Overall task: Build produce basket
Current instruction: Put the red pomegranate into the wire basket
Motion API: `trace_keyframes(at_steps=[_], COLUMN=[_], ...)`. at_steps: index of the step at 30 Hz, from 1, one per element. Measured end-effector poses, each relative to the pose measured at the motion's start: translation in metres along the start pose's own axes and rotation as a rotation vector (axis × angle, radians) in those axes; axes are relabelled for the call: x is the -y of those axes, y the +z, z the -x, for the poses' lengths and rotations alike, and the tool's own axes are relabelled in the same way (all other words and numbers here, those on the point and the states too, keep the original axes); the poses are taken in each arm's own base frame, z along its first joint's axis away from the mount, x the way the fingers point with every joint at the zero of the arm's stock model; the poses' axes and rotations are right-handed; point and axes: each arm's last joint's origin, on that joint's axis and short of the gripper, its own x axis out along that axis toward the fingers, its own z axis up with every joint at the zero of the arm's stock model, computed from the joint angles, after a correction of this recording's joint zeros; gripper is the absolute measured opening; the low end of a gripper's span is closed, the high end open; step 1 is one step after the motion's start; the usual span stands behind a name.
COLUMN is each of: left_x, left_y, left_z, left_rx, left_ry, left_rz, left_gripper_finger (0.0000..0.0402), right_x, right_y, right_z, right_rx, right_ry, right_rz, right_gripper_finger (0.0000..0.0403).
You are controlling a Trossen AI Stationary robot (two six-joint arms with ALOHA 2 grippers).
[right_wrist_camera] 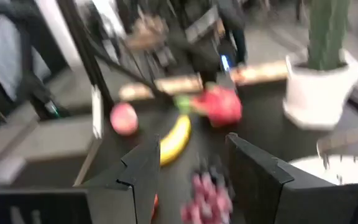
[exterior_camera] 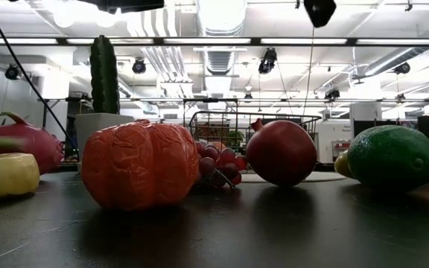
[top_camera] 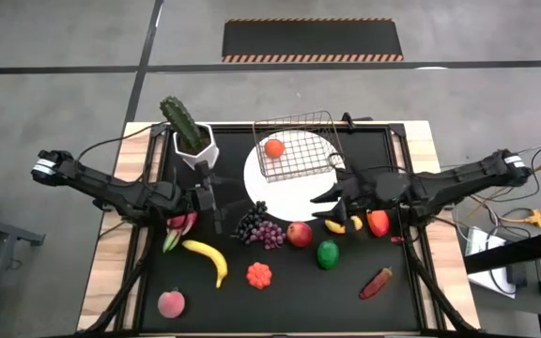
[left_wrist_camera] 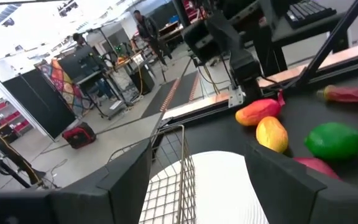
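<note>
Basket [top_camera: 297, 145] holds an orange [top_camera: 273, 147], tilted on white round plate.

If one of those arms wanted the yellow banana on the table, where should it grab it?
Probably across the middle of the banana, coming straight down from above. It lies flat on the dark table, curved and narrow, so open fingers could straddle its width there. Nothing touches its middle; the dragon fruit sits by its upper tip only.
</note>
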Motion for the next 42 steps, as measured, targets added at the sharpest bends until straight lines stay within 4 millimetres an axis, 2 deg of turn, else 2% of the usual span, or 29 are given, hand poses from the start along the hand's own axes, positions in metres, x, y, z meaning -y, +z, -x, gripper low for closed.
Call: trace_keyframes(at_steps=[9, 15, 19, 25, 29, 36, 42], left_x=[0.001, 0.002, 0.002, -0.001, -0.003, -0.004, -0.004], left_y=[-0.003, -0.005, -0.005, -0.004, -0.003, -0.004, -0.004], left_z=[0.000, 0.000, 0.000, 0.002, 0.003, 0.005, 0.006], left_rx=[-0.023, -0.039, -0.041, -0.047, -0.049, -0.058, -0.065], left_ry=[-0.010, -0.017, -0.018, 0.016, 0.031, 0.028, 0.024], left_rz=[-0.036, -0.047, -0.059, -0.088, -0.092, -0.098, -0.107], left_gripper_finger=[0.0240, 0.0240, 0.0240, 0.0240, 0.0240, 0.0240, 0.0240], right_x=[-0.023, -0.031, -0.033, -0.034, -0.030, -0.028, -0.017], right_y=[0.022, 0.022, 0.014, -0.003, -0.019, -0.032, -0.038], right_z=[-0.026, -0.050, -0.071, -0.097, -0.111, -0.134, -0.147], right_rx=[-0.448, -0.663, -0.765, -0.848, -0.907, -0.853, -0.827], right_ry=[-0.192, -0.268, -0.297, -0.283, -0.278, -0.245, -0.282], right_rz=[-0.066, -0.068, -0.032, 0.067, 0.126, 0.154, 0.100], right_gripper_finger=[0.0164, 0.0168, 0.0196, 0.0253, 0.0272, 0.0258, 0.0238])
